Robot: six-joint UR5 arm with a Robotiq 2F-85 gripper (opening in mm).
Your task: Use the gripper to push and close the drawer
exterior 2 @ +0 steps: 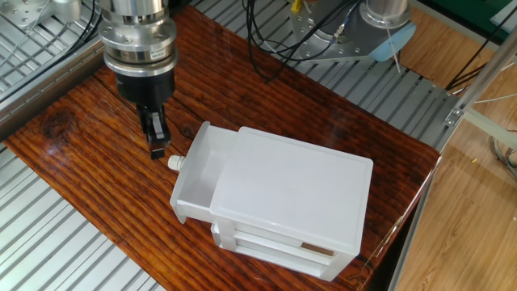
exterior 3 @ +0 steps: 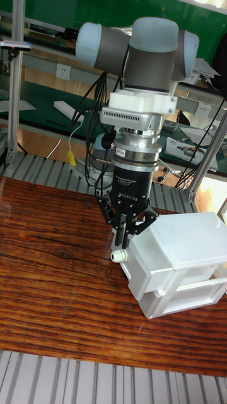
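Fixed view: the drawer (exterior 2: 196, 174) sticks out leftward from the top of the white cabinet (exterior 2: 287, 194) on the wooden counter (exterior 2: 97, 153). The gripper (exterior 2: 156, 137) hangs just left of the drawer's knob (exterior 2: 173, 162), fingers slightly apart.

Tall fixed view: the slightly open fingers (exterior 3: 121, 237) point down just above the knob (exterior 3: 115, 255), by the drawer's (exterior 3: 144, 246) front.
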